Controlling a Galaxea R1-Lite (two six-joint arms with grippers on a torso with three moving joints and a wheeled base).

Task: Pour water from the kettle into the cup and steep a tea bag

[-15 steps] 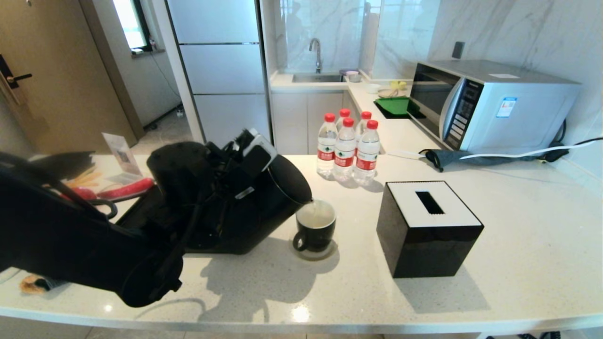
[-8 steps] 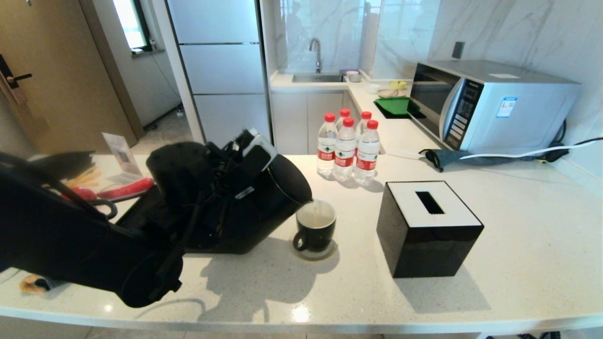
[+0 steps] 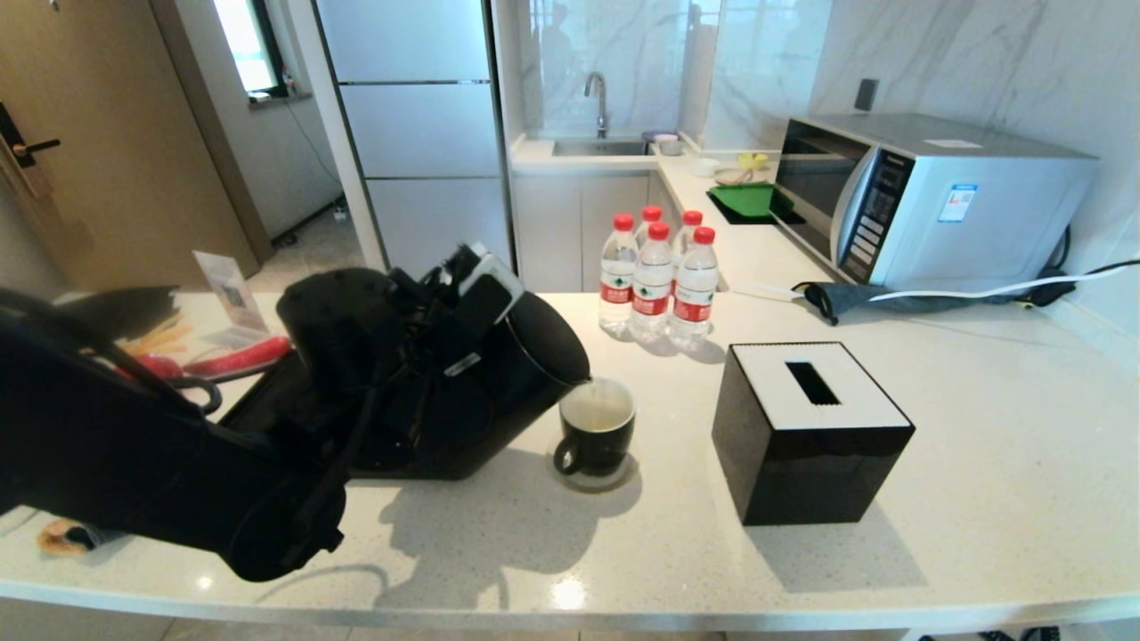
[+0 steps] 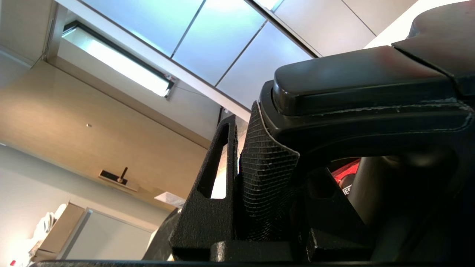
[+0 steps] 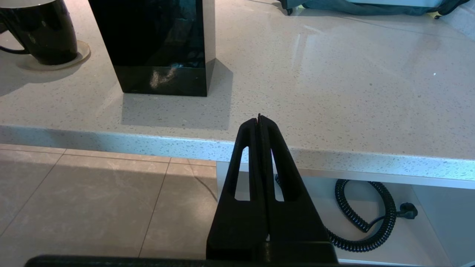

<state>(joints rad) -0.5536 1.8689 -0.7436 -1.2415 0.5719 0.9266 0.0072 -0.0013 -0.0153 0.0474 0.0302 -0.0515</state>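
Note:
My left gripper (image 3: 426, 336) is shut on the loop handle (image 4: 363, 81) of the matte black kettle (image 3: 525, 374), which it holds tilted to the right. The kettle's spout hangs over the far-left rim of the small black cup (image 3: 595, 436), and a thin stream runs from it. Pale yellowish water (image 3: 597, 406) shows against the cup's white inside. The cup stands on a round coaster (image 3: 595, 482); it also shows in the right wrist view (image 5: 41, 33). My right gripper (image 5: 259, 118) is shut and empty, parked near the counter's front edge. The tea bag is out of view.
A black cube tissue box (image 3: 810, 427) stands right of the cup. Several red-capped bottles (image 3: 655, 280) stand behind it, a microwave (image 3: 926, 196) at the back right. Red packets (image 3: 240, 356) lie at the left behind my arm. A coiled cable (image 5: 371, 218) hangs under the counter.

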